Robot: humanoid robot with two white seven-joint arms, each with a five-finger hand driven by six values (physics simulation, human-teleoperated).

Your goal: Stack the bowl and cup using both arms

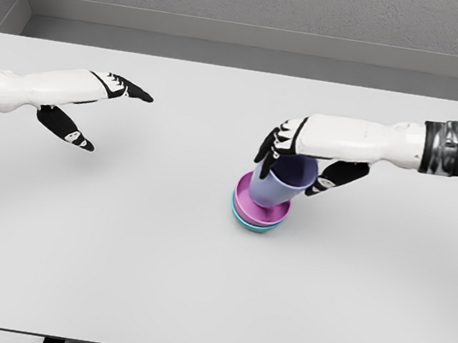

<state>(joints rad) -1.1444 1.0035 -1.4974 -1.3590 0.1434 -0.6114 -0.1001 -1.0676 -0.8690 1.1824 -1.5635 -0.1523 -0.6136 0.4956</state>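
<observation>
Right hand [301, 152] curled around tilted lavender plastic cup [283, 182], seated in pink bowl [248, 202] nested on teal bowl [256, 224], right of centre on white table [114, 249]; left hand [92, 108] spread, empty, far left; tilted release likely tipping cup out.

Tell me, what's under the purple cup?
The purple cup, gripped by the right hand, sits tilted in a pink bowl. A teal bowl peeks out beneath that. The cup hides part of the pink bowl's inside.
</observation>
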